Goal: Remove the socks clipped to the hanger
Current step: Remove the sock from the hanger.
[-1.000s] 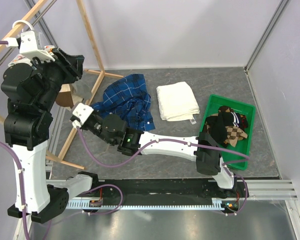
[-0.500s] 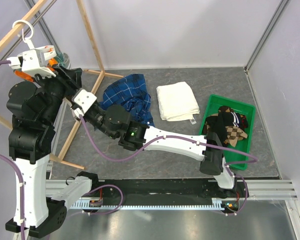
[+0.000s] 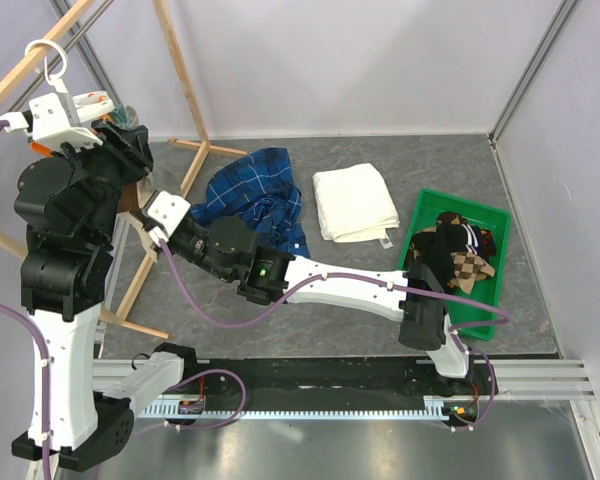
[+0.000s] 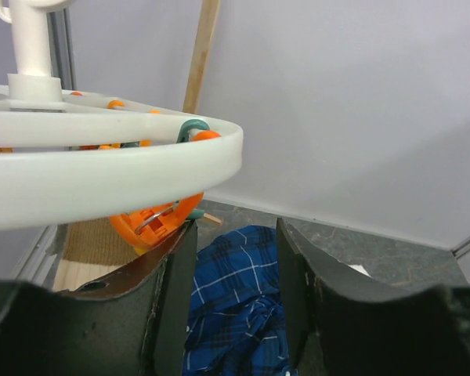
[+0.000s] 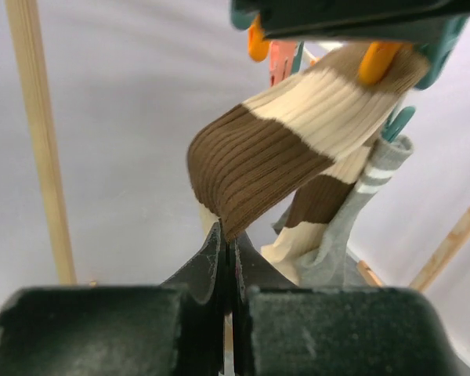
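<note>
Seen from above, the left arm stands tall at the left, its wrist raised beside the white round plastic laundry hanger, whose hook sits over a pale wooden rack pole. The right arm reaches from its base across the grey table to that same corner, its wrist below the hanger. A crumpled blue plaid shirt and a folded white towel lie mid-table. The towel lies close to a green plastic bin at the right, which holds a heap of brown checkered and black socks. In the left wrist view, the left gripper sits just under the hanger's ring, its jaws apart with only the shirt far below showing between them. An orange plastic clothespin dangles just beside one finger, and a teal clothespin hangs on the ring. In the right wrist view, the right gripper has its jaws pressed together. The lower corner of a brown-and-cream ribbed sock meets their tips, though I cannot tell whether fabric is caught. That sock hangs from another orange clothespin above, and a grey sock with white stripes hangs behind it.
</note>
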You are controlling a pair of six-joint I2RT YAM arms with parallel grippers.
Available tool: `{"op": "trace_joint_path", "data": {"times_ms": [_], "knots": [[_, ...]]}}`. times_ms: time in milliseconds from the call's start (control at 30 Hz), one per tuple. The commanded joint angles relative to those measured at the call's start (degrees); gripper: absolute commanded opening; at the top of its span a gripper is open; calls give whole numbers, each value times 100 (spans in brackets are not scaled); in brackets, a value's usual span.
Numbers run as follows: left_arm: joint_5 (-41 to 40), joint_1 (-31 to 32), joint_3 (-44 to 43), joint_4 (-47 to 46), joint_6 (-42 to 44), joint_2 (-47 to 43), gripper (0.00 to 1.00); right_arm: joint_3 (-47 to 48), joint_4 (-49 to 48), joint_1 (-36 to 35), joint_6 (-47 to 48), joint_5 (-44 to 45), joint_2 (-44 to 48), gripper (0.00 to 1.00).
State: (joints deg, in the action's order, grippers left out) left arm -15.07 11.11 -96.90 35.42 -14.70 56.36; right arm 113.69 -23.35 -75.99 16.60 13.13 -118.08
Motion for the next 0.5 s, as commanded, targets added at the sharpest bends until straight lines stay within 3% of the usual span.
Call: {"op": "trace_joint_path", "data": {"times_ms": [0, 233, 467], "knots": [[-102, 5, -57, -500, 108, 104, 51, -180, -319, 5, -201, -346, 198, 0], [758, 5, 278, -1248, -410, -90, 43, -400, -424, 5, -166, -407, 320, 0], [690, 5, -205, -985, -657, 15, 38, -277, -354, 5, -175, -451, 295, 0]]}}
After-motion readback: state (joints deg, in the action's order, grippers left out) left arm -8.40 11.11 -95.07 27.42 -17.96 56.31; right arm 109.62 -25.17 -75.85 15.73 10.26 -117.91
